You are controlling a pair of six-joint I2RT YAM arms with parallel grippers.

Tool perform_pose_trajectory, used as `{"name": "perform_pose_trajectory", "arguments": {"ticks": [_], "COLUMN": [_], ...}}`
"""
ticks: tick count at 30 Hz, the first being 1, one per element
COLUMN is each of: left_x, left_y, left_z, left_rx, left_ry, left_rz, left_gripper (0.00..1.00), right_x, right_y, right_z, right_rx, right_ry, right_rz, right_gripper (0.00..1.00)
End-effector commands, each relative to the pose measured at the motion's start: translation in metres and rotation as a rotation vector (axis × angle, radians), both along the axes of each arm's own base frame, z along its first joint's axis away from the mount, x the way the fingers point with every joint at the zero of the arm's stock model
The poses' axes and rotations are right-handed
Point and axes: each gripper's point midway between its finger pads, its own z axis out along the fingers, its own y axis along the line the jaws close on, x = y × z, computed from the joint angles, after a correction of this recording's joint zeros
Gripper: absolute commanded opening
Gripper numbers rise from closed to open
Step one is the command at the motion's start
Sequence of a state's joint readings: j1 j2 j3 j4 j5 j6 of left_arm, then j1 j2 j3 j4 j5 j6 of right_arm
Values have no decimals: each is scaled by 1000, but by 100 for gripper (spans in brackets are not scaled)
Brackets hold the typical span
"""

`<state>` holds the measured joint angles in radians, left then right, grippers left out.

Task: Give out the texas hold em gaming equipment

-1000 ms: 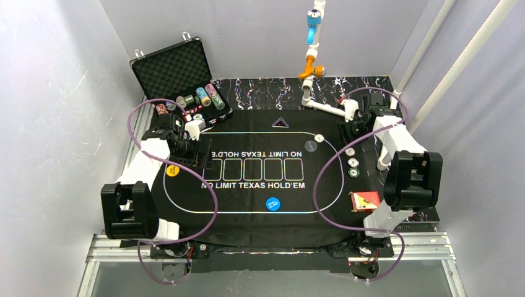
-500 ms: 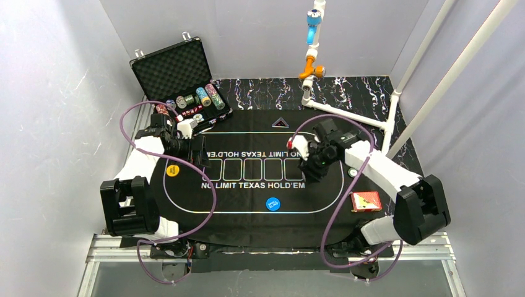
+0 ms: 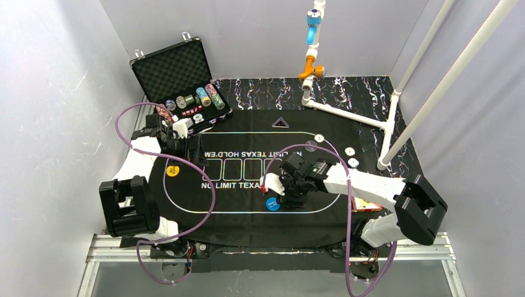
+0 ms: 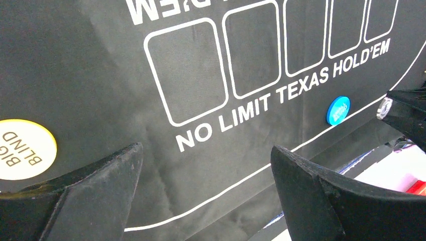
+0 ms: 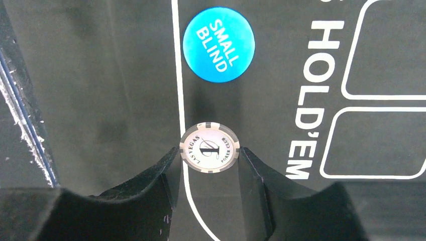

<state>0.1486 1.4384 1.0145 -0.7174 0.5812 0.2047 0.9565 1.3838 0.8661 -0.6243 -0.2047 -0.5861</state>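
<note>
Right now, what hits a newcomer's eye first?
The right gripper pinching a grey-edged poker chip over the black mat, beside the blue Small Blind button at its near edge. Then the open foam-lined case of striped chips at the far left corner.

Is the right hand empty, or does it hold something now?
It holds something: the right hand is shut on a grey-striped poker chip; both fingers press its edges, near the blue Small Blind button.
</note>
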Motion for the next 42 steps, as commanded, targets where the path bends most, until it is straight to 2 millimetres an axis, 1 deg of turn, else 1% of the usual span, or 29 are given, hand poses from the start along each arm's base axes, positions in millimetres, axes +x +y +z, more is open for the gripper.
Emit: {"name": "perform_pose_trajectory", "arguments": {"ticks": [1, 8, 14, 19, 21, 23, 26, 28, 31, 33, 36, 38, 40, 42], "left_x": [1, 1, 1, 2, 3, 3, 3, 2, 2, 3, 5, 5, 6, 7], "left_y": [-3, -3, -3, -2, -2, -2, -2, -2, -2, -2, -3, -3, -4, -4], "left_z": [11, 12, 11, 10, 10, 10, 9, 9, 10, 10, 10, 12, 14, 15], "left_rx": [-40, -46, -48, -48, -47, -47, -47, -46, -46, -52, -59, -59, -71, -75], "left_ry": [-4, -2, 1, 5, 5, 6, 7, 5, 4, 5, 9, 3, 1, -2], "left_rz": [3, 4, 2, 2, 4, 5, 5, 4, 5, 4, 6, 5, 8, 9], "left_gripper": [98, 98, 98, 98, 98, 98, 98, 98, 98, 98, 98, 98, 98, 98], "right_x": [8, 3, -3, -5, -8, -8, 1, 15, 46, 71, 111, 139, 176, 203], "right_y": [13, 19, 24, 23, 22, 23, 26, 26, 16, 4, -28, -67, -131, -205], "right_z": [-4, -18, -25, -32, -33, -30, -16, 1, 27, 39, 50, 54, 55, 44], "right_rx": [4, -34, -47, -79, -84, -80, -54, -10, 53, 75, 99, 107, 62, 2], "right_ry": [-71, -70, -57, -52, -40, -37, -85, -105, -87, -102, -103, -101, -150, -114], "right_rz": [-2, 26, 49, 63, 69, 69, 43, -8, -138, -243, -428, -591, -836, -1090], "right_gripper": [48, 50, 52, 58, 64, 72, 73, 74, 74, 75, 75, 75, 74, 72]}}
